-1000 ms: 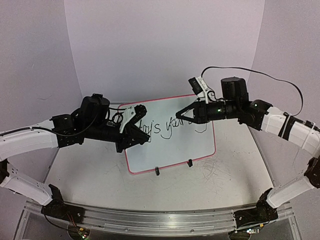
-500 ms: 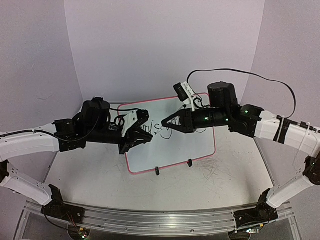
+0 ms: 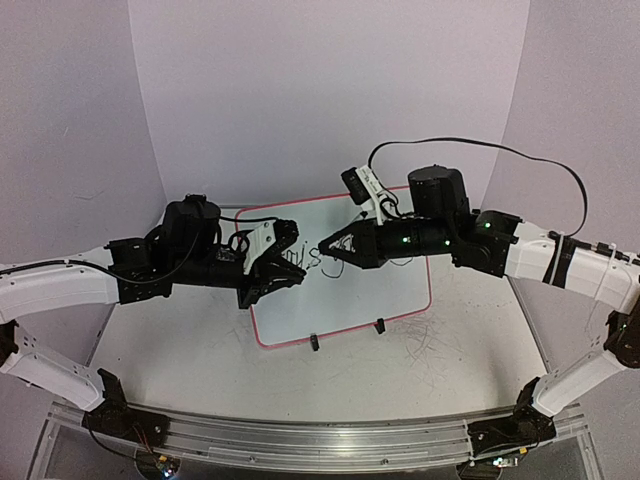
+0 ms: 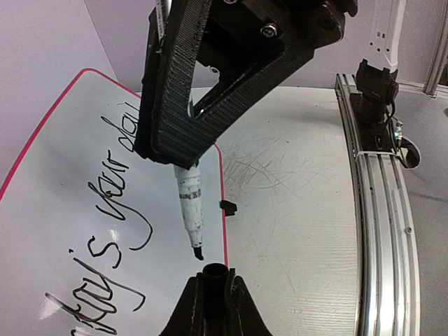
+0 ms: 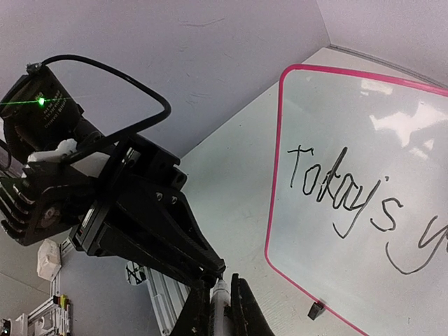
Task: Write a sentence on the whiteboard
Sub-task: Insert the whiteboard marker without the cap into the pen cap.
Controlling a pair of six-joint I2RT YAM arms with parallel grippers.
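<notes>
On the pale table [image 3: 180, 350], faint grey scratches [image 3: 430, 345] lie toward the right arm's side. Just beyond them the whiteboard [image 3: 350, 300] rests on the table with its two black clip feet [image 3: 314, 342] on the near edge. It is white and round-cornered, with a thin red-pink rim. Across it runs the sentence [image 5: 334, 192] in thin black cursive. The right wrist view reads "Today's" and the start of the next word, and the left wrist view shows "your day". From above, most of the line is hidden behind the two grippers, which meet tip to tip over the board's left half. The left gripper [image 4: 213, 283] is closed on a black cap [image 4: 213, 273], whose open mouth faces the other arm. The right gripper [image 5: 222, 304] clamps a white marker [image 4: 190, 203], with its fingers narrow around the barrel. The marker's dark tip points at the cap's mouth, just short of it and not inside. As far as the views show, neither tool touches the board. A lilac wall [image 3: 300, 100] stands behind.
</notes>
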